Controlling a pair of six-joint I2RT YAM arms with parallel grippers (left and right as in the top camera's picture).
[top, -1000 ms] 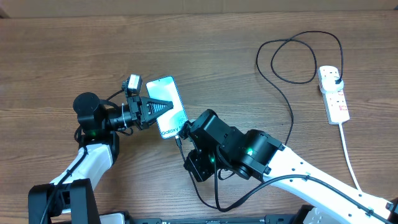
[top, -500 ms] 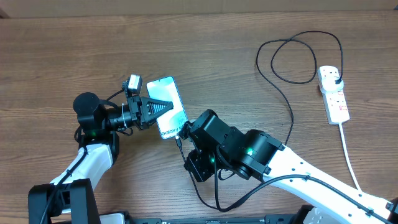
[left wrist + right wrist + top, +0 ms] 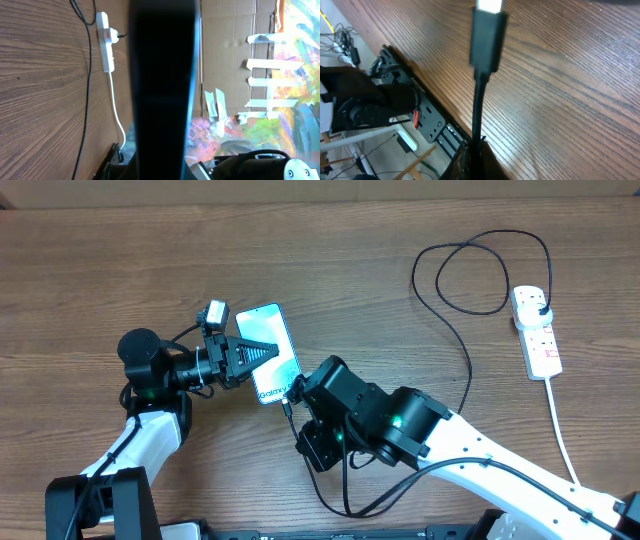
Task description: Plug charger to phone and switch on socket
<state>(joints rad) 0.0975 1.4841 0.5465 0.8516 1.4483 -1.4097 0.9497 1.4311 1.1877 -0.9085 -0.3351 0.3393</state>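
The phone (image 3: 270,352) with its light screen is held by my left gripper (image 3: 262,350), which is shut on it near the table's middle left. In the left wrist view the phone (image 3: 162,90) is a dark upright slab filling the centre. My right gripper (image 3: 292,398) is shut on the charger cable just behind its connector tip, right at the phone's lower end. In the right wrist view the black connector (image 3: 489,40) points up with its metal tip at the top edge, the cable pinched between the fingers (image 3: 476,150). The charger cable (image 3: 468,360) loops to the white plug in the socket (image 3: 536,330).
The socket's thick white cord (image 3: 562,440) runs toward the front right edge. The socket also shows in the left wrist view (image 3: 106,42) with the cord trailing down. A black mounting rail (image 3: 420,107) lies along the table's front edge.
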